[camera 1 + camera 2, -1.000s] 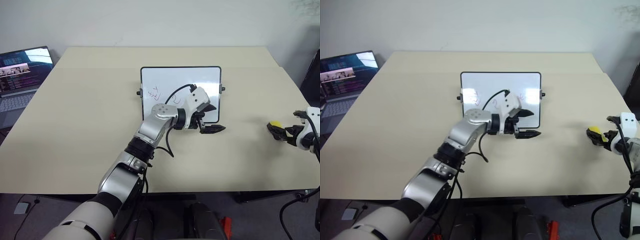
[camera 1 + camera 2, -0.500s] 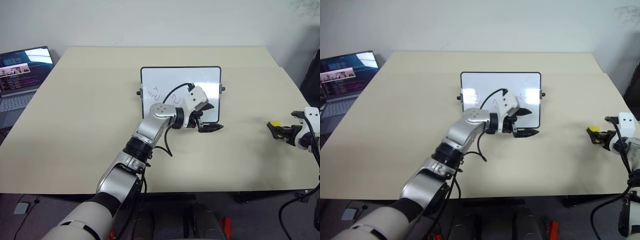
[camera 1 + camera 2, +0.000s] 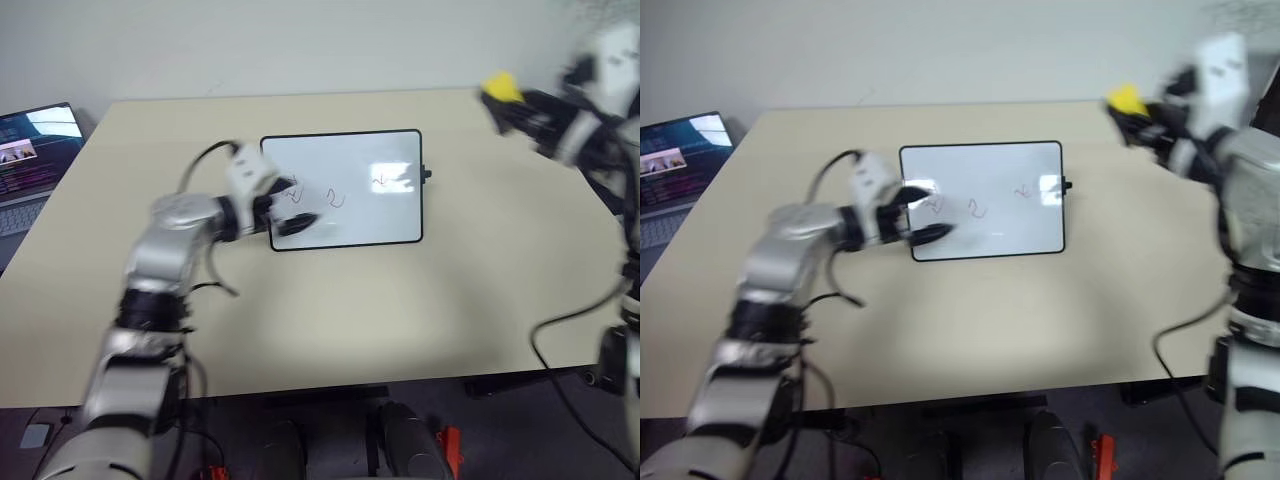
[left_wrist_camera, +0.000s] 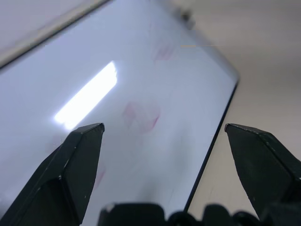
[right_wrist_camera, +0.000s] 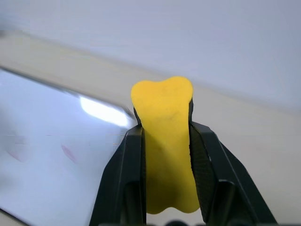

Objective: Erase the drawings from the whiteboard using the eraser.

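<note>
Laptop (image 3: 30,150) stands at the far left edge of the table (image 3: 350,310). Next, the left gripper (image 3: 290,208) is spread wide at the left edge of the whiteboard (image 3: 345,215), which lies flat with the drawings (image 3: 975,207) not yet wiped. At the right, the right gripper (image 5: 164,155) pinches the eraser (image 5: 165,141) by its sides, in the air beyond the board's far right corner. It looks light and a little soft, so a firm middle grip suits it. I can read no writing.
</note>
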`<state>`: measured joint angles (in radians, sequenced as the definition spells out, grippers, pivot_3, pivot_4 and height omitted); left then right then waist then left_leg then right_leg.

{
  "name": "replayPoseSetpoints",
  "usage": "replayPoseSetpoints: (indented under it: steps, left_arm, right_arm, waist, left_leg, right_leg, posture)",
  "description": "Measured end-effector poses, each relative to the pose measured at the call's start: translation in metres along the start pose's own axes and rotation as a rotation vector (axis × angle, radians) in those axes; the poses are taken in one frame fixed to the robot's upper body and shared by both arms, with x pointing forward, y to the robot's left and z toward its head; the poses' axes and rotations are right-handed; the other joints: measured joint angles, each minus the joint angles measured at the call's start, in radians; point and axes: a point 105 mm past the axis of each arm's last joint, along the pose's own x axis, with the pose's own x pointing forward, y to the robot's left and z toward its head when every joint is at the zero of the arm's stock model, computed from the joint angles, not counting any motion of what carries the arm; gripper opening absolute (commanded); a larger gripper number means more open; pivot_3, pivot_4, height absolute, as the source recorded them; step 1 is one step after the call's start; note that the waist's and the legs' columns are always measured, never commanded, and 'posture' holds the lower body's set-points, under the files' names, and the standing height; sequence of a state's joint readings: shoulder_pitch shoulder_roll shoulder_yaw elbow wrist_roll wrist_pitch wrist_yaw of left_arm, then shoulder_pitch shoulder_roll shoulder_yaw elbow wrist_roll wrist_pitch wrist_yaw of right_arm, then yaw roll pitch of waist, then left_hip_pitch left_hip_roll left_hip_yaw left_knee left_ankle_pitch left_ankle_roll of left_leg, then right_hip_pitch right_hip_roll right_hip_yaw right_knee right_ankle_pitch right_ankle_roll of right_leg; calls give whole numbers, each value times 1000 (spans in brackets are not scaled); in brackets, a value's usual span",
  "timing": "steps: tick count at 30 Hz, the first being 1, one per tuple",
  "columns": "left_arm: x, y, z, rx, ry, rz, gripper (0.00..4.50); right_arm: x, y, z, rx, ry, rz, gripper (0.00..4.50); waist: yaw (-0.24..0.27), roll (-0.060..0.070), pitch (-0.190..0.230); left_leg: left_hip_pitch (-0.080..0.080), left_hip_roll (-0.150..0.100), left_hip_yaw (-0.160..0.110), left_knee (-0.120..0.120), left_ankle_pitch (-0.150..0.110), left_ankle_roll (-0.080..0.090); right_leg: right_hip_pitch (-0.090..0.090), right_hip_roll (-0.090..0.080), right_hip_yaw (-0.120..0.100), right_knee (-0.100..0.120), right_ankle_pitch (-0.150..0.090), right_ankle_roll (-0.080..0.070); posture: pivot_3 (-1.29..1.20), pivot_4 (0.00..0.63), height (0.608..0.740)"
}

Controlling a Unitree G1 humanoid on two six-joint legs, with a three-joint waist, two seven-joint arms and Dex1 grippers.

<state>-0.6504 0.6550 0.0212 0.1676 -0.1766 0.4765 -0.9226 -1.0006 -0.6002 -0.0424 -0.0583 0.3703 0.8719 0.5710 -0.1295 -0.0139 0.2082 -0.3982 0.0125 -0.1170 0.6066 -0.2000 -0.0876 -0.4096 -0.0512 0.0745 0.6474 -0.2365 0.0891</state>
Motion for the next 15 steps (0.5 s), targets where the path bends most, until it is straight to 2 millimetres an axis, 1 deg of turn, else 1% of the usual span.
replayPoseSetpoints:
  steps: [2,3,4,5,8,9,11,15]
  left_arm:
    - [-13,4,-15,-32,33,51,4500]
    - [-17,5,-19,-46,35,71,4500]
    - [-22,7,-22,-67,29,96,4500]
    - [-26,9,-22,-93,6,128,4500]
    - [-25,12,-14,-183,-123,183,4500]
    - [-25,11,-15,-211,-148,188,4500]
    - [-22,4,-20,-250,-166,168,4500]
    - [-25,-6,-36,-269,-132,145,4500]
  right_arm:
    - [29,39,-13,11,26,126,953]
    - [40,55,-18,14,35,170,953]
    - [51,72,-19,15,31,216,953]
    - [61,85,-16,-8,16,250,953]
    - [83,114,-2,-114,-44,307,953]
    - [90,124,-1,-132,-62,326,953]
    - [100,139,-7,-165,-61,355,953]
    - [125,161,-36,-247,10,376,953]
  waist:
    - [22,-1,1]
    - [36,-2,1]
    - [49,-2,1]
    - [56,-2,1]
    - [80,-3,0]
    - [80,-5,-1]
    - [79,-5,-1]
    - [67,-5,-1]
  left_leg:
    - [-4,-2,-3,2,0,0]
    - [-5,-3,-4,2,0,0]
    - [-6,-3,-5,2,0,0]
    - [-8,-4,-6,3,0,0]
    - [-10,-4,-8,3,0,0]
    - [-10,-3,-9,2,0,0]
    - [-10,-3,-8,2,0,-1]
    - [-9,-3,-8,2,0,-1]
  right_leg:
    - [-1,-1,-2,-1,1,-2]
    - [-1,-2,-4,-1,3,-4]
    - [-2,-3,-4,-1,3,-5]
    - [-4,-3,-6,-1,3,-5]
    - [-5,-3,-9,-1,4,-5]
    - [-5,-3,-9,-1,4,-5]
    - [-5,-3,-9,-1,4,-6]
    - [-5,-2,-9,1,4,-7]
  posture:
    - [0,150,740]
    - [0,150,740]
    - [0,150,740]
    - [0,150,740]
    - [0,150,740]
    - [0,150,740]
    - [0,150,740]
    - [0,150,740]
